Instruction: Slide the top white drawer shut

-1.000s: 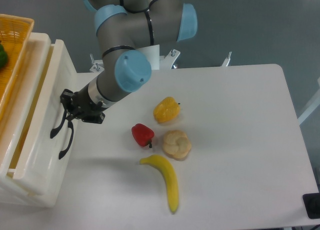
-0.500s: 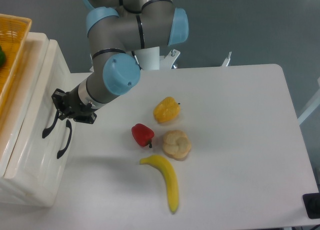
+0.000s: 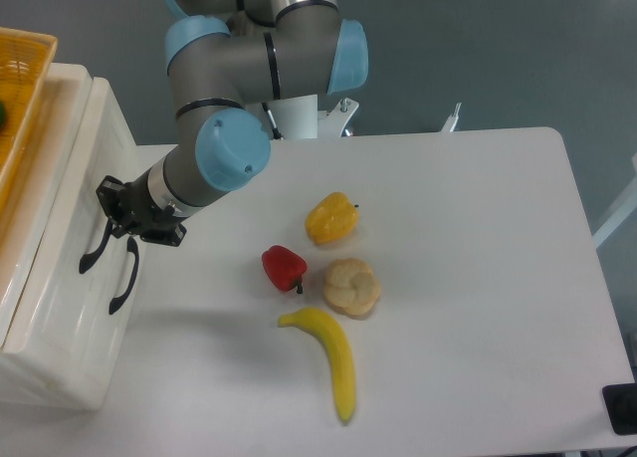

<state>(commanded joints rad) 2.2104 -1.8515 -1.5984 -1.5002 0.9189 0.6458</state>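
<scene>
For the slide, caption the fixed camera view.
UR5e gripper at the top white drawer front, beside its black handles; toy food on table.

Probably a robotics lab: bare white table (image 3: 468, 278), plain grey backdrop.

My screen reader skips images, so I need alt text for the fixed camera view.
A robot arm's gripper is at the black handle of the top white drawer, left of a white table holding a yellow pepper, red pepper, bread roll and banana.

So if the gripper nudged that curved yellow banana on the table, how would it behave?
The curved yellow banana lies flat on the white table, so it would probably pivot or slide rather than roll. Its smooth skin looks fairly slippery, and it looks stiff, probably a light plastic replica.
</scene>
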